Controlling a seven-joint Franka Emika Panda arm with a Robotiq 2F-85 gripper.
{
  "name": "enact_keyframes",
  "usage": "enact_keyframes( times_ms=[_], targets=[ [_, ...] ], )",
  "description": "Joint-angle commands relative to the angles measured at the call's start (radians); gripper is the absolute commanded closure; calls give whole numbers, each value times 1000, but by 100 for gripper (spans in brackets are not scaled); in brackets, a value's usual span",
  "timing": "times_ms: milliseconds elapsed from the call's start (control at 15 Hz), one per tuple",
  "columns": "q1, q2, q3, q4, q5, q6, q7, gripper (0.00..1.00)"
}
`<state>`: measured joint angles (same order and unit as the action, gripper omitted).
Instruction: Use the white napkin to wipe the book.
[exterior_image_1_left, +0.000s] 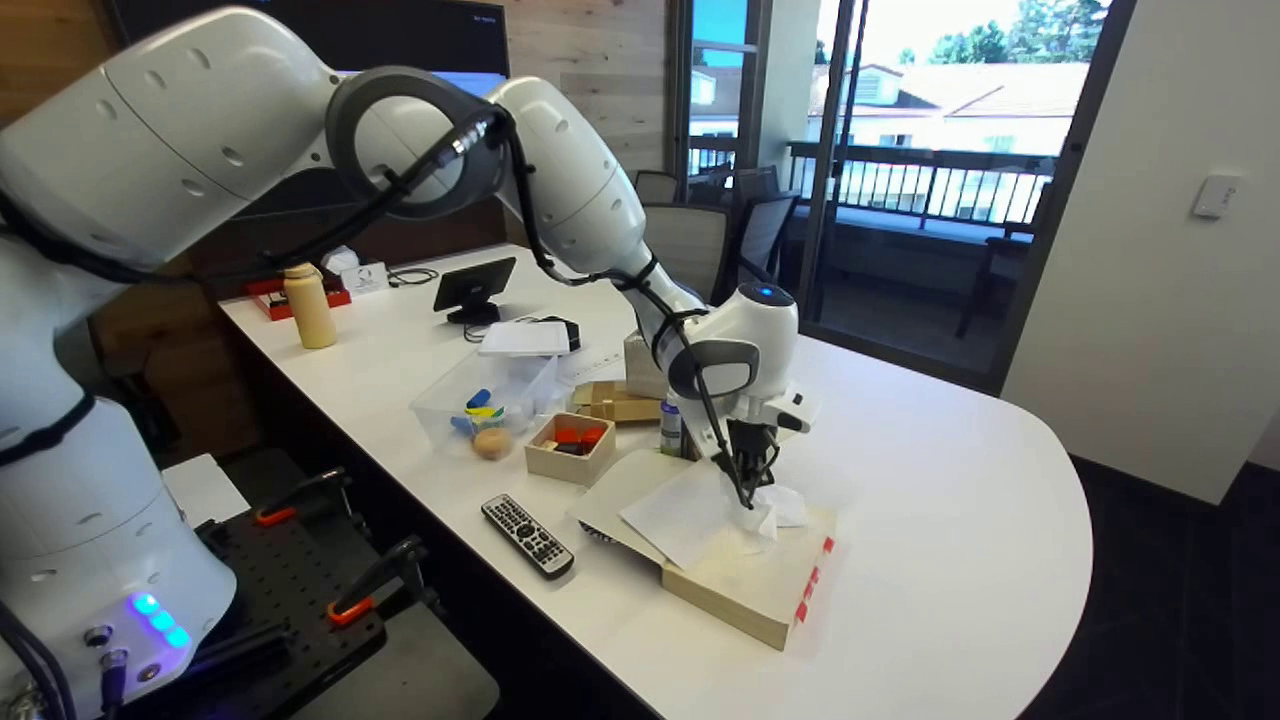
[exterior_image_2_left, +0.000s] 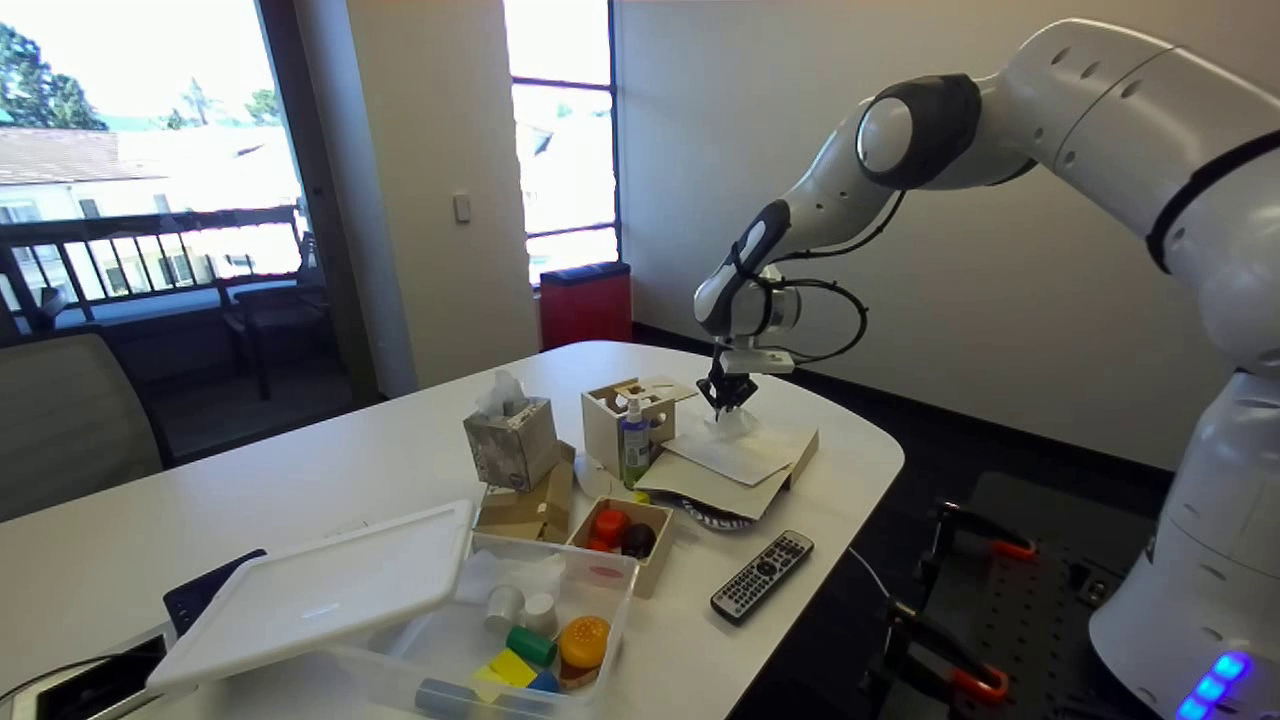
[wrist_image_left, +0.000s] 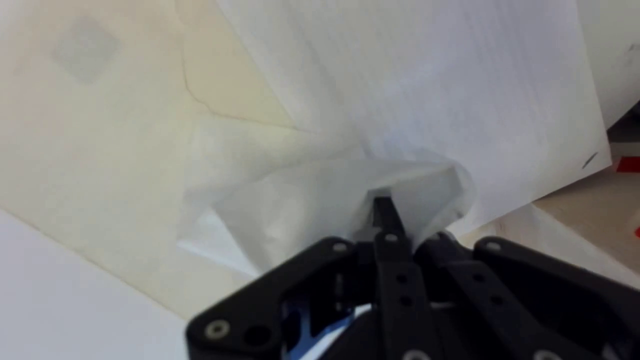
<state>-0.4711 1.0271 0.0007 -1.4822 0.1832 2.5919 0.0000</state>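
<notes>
The book (exterior_image_1_left: 775, 580) lies flat on the table, with a cream cover and red-pink marks along one edge. It also shows in an exterior view (exterior_image_2_left: 806, 452) and fills much of the wrist view (wrist_image_left: 115, 160). The crumpled white napkin (exterior_image_1_left: 787, 506) is on the book's top; it also shows in an exterior view (exterior_image_2_left: 738, 424) and the wrist view (wrist_image_left: 295, 205). My gripper (exterior_image_1_left: 752, 482) points down over the book, fingers close together and shut on the napkin. It also shows in an exterior view (exterior_image_2_left: 724, 405) and the wrist view (wrist_image_left: 400, 220). Napkin folds hide one fingertip.
A loose white sheet (exterior_image_1_left: 680, 515) lies across part of the book. Beside the book stand a spray bottle (exterior_image_2_left: 635, 445), a wooden shape box (exterior_image_2_left: 602, 425) and a small wooden box (exterior_image_1_left: 570, 460). A black remote (exterior_image_1_left: 528, 536), tissue box (exterior_image_2_left: 512, 445) and clear bin (exterior_image_2_left: 600, 660) are nearby.
</notes>
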Motion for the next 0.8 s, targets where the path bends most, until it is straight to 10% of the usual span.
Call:
enact_keyframes(
  times_ms=[0,733],
  targets=[
    [0,29,32,43,35,-60,-57,100],
    [37,30,-38,40,19,-111,-21,100]
  ],
)
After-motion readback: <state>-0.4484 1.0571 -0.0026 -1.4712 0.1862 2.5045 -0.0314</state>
